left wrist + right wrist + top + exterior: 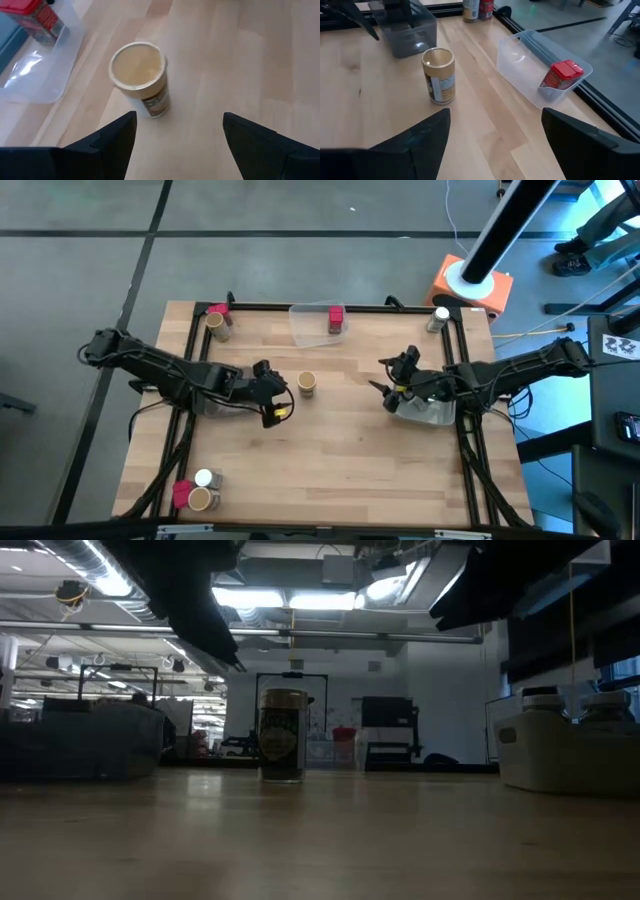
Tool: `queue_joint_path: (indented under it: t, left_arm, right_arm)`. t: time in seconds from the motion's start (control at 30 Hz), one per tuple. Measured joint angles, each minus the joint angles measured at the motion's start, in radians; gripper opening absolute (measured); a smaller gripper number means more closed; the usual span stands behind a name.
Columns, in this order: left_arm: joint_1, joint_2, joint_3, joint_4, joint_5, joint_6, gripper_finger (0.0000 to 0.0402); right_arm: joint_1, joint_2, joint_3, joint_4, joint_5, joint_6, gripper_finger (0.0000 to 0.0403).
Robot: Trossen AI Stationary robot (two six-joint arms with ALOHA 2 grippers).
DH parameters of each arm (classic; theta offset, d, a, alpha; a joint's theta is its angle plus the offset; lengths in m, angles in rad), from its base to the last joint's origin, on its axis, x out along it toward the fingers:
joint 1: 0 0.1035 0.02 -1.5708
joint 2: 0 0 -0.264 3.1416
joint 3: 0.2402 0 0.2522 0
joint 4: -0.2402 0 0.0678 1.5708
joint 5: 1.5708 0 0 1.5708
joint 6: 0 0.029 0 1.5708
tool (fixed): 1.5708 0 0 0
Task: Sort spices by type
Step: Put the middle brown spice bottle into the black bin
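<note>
So from the left wrist cam: a tan-brown cylinder (141, 80) stands upright on the wooden table (240, 65), pretty much dead centre, round pale top facing up, brown label on its side; the left gripper (179, 135) sits at 6 o'clock from it, fingers (112, 140) spread wide apart with nothing between them, not touching the cylinder; a clear plastic tray (35, 75) lies off at 9 to 10 o'clock, close beside the cylinder but apart from it; a red block (37, 17) with a printed label sits in the tray's far end at about 10 o'clock, partly cut off by the frame edge.
</note>
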Motion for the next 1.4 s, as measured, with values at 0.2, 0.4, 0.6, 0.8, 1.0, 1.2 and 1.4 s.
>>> queue_joint_path:
  t: [0.2,0.4,0.6,0.8,1.0,1.2,1.4]
  left_arm:
    - [0.025,0.0,0.0,0.027,-0.002,-0.036,0.028]
    - [0.026,0.0,0.0,0.042,-0.002,-0.013,0.0281]
    - [0.052,0.0,0.004,0.045,-0.005,-0.015,0.0281]
    - [0.086,0.0,0.007,0.063,0.045,-0.009,0.0285]
    - [0.119,0.009,0.007,0.08,0.087,0.006,0.0344]
    - [0.158,0.022,0.009,0.171,0.115,0.054,0.0396]
    - [0.212,0.081,0.009,0.24,0.165,0.091,0.0397]
  right_arm:
    - [0.0,0.0,0.0,-0.001,0.012,-0.014,0.0314]
    - [0.0,0.032,0.0,0.001,0.012,-0.023,0.0314]
    - [0.0,0.099,0.0,-0.004,0.002,-0.042,0.0314]
    - [0.0,0.162,0.0,0.006,0.004,-0.07,0.0314]
    - [0.0,0.197,0.0,0.007,0.003,-0.051,0.0314]
    - [0.0,0.197,0.0,0.008,0.003,-0.05,0.0314]
    - [0.0,0.197,0.0,0.01,-0.018,-0.051,0.0314]
